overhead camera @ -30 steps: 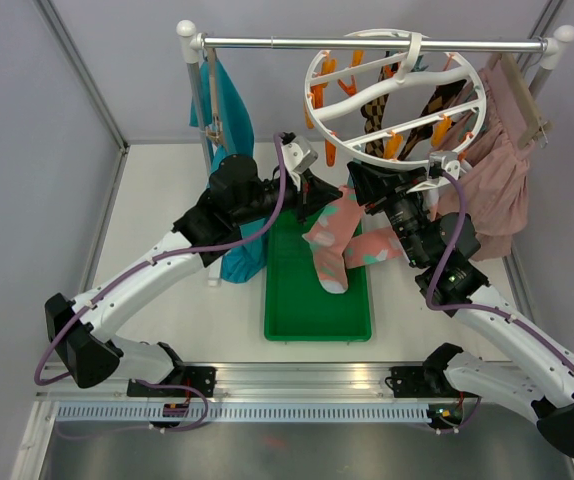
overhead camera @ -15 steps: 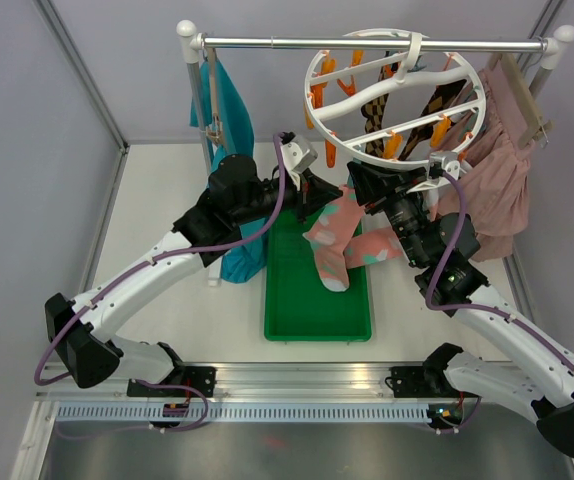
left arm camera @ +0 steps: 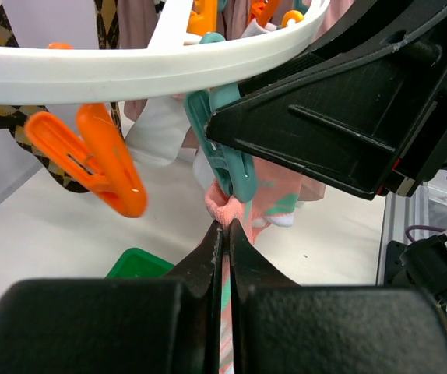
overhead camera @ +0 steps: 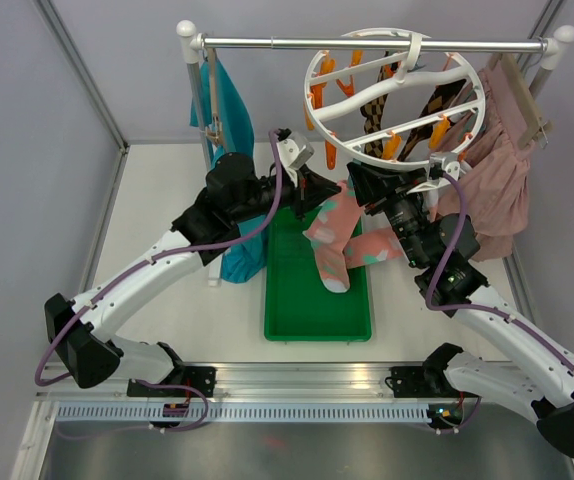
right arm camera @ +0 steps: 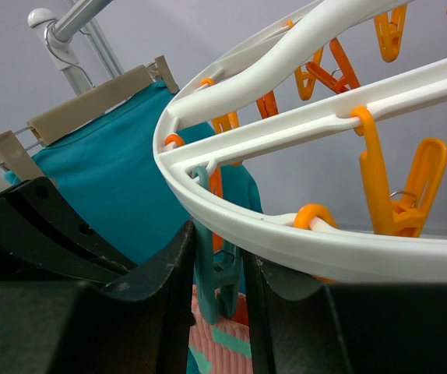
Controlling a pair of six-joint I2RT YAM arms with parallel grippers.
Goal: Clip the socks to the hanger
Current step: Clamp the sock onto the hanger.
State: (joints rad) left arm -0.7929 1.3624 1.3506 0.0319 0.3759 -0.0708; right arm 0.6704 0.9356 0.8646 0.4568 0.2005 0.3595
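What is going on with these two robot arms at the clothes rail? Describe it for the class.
The two arms are pegging a sock. The left gripper is shut on the cuff of a pink sock with mint patches and holds it up to a teal plastic clip under the rim of the round white plastic drying hanger. The right gripper squeezes that clip. The cuff meets the clip's tip; whether it is clamped is unclear. Brown argyle socks already hang there, above a green plastic tray.

Left end effector [overhead camera: 325,190] nudged pink sock [overhead camera: 332,235] upward
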